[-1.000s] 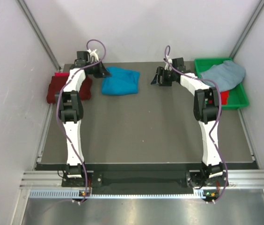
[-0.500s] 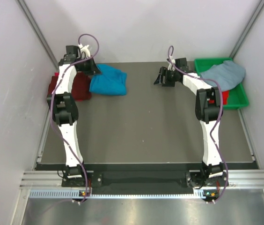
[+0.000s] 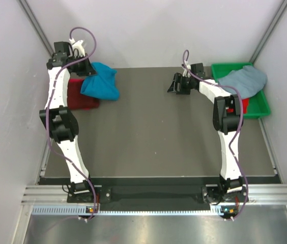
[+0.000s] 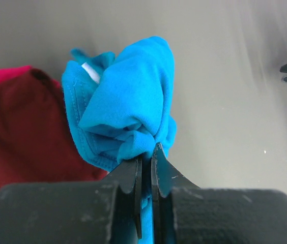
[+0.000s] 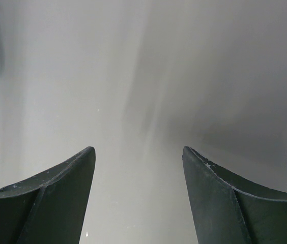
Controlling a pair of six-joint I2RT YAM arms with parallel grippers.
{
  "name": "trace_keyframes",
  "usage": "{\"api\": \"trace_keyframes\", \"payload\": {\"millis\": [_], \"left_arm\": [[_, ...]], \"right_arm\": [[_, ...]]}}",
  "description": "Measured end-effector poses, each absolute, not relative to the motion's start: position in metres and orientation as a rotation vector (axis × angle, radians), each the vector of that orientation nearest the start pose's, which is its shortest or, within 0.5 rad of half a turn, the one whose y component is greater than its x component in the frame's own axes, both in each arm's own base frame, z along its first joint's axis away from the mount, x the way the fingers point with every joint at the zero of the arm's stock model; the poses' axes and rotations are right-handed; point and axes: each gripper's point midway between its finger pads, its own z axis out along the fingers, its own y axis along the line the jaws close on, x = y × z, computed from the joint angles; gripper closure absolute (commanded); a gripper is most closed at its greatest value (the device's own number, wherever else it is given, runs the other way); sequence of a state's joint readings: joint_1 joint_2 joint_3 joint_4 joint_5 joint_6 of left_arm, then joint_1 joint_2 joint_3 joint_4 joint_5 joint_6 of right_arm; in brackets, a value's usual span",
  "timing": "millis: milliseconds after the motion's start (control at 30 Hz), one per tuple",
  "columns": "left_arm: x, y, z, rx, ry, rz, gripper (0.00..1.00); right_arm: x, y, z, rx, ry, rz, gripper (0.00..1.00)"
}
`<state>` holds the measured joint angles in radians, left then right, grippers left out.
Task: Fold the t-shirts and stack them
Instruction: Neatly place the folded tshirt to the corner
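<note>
My left gripper (image 3: 85, 71) is shut on the folded turquoise-blue t-shirt (image 3: 100, 81) and holds it at the far left, over the right edge of the dark maroon t-shirt (image 3: 80, 94). In the left wrist view the turquoise shirt (image 4: 125, 101) hangs bunched from my closed gripper (image 4: 146, 155), with the maroon shirt (image 4: 21, 127) to its left. My right gripper (image 3: 173, 85) is open and empty over bare table at the far middle; its wrist view shows the spread fingers (image 5: 57, 188) and a sliver of the turquoise shirt at the left edge. A pale grey-blue t-shirt (image 3: 242, 80) lies heaped in the green bin, over a red one (image 3: 243, 105).
The green plastic bin (image 3: 258, 108) stands at the far right corner. Pale walls close in the left, back and right sides. A pink-red cloth edge (image 4: 1, 79) shows beyond the maroon shirt. The dark table mat (image 3: 159, 137) stretches between the arms.
My left gripper has carried the turquoise shirt leftward and up, from the table's far middle onto the maroon shirt's edge. The right arm has barely moved.
</note>
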<state>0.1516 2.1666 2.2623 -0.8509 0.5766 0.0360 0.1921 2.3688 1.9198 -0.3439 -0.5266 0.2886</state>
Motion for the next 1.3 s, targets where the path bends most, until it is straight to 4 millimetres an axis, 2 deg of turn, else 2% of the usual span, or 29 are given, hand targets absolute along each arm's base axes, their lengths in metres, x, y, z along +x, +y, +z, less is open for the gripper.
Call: {"api": "trace_keyframes", "payload": {"millis": [200,500,800,1167,1300], "left_arm": [[0.534,0.005,0.242,0.141,2.250,-0.511,1.00],[0.518,0.030,0.229,0.112,2.344,-0.376,1.00],[0.516,0.063,0.220,0.075,2.394,-0.163,1.00],[0.515,0.082,0.218,0.056,2.412,-0.033,1.00],[0.516,0.087,0.224,0.053,2.398,0.004,1.00]], "right_arm": [[0.549,0.208,0.062,-0.150,2.385,0.860,0.30],[0.546,0.210,0.061,-0.153,2.387,0.879,0.30],[0.539,0.210,0.052,-0.139,2.412,0.892,0.31],[0.536,0.212,0.054,-0.132,2.414,0.916,0.31],[0.536,0.212,0.054,-0.128,2.414,0.919,0.31]]}}
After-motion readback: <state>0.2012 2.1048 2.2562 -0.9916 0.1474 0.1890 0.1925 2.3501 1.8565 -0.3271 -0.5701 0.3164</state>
